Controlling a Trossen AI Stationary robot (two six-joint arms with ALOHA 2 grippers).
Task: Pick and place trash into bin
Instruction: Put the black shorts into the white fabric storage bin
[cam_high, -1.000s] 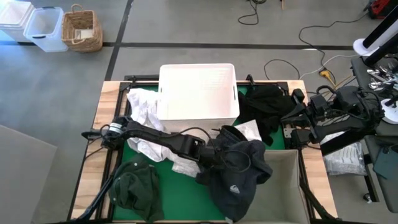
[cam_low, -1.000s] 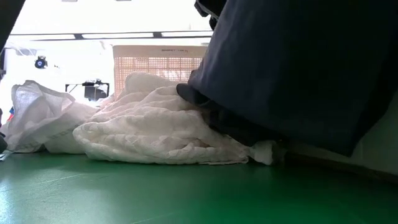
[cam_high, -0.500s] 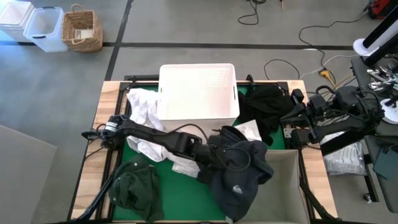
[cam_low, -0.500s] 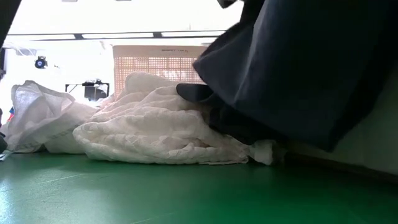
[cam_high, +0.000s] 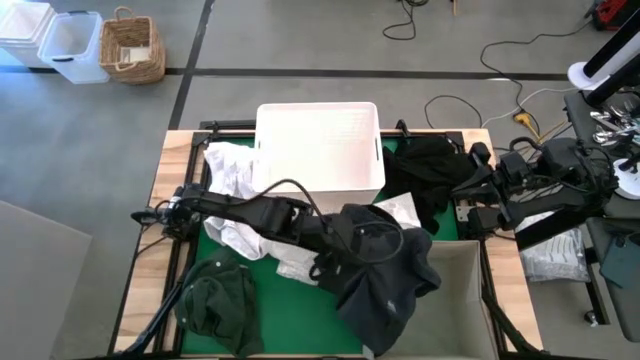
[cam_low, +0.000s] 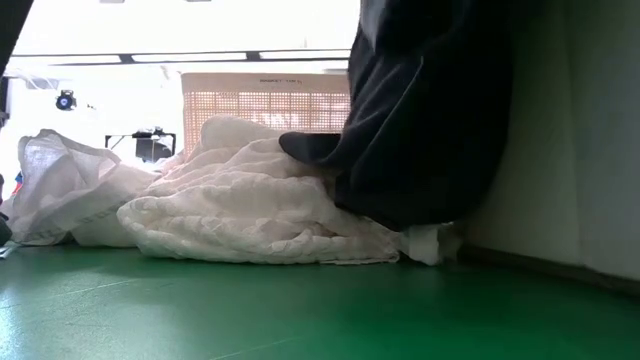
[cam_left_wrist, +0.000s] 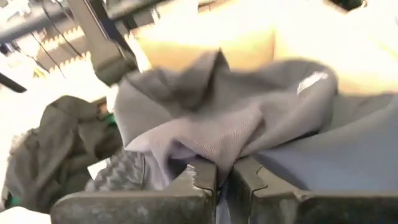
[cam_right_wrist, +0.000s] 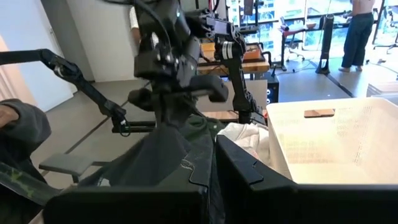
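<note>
Lift-and-carry step: left of centre, a dark green garment (cam_high: 218, 300) and crumpled white sheets (cam_high: 232, 190) lie on the green mat (cam_high: 262, 318), while the left gripper (cam_high: 335, 255), fingers pinched nearly closed on the dark grey garment (cam_high: 385, 275), holds it raised above the mat with its lower folds hanging near the sheets. The next move likely calls for carrying it back over the white tub (cam_high: 318, 146) and releasing. At right, the right gripper (cam_right_wrist: 211, 163) waits, closed and empty near the black garment (cam_high: 425, 175).
</note>
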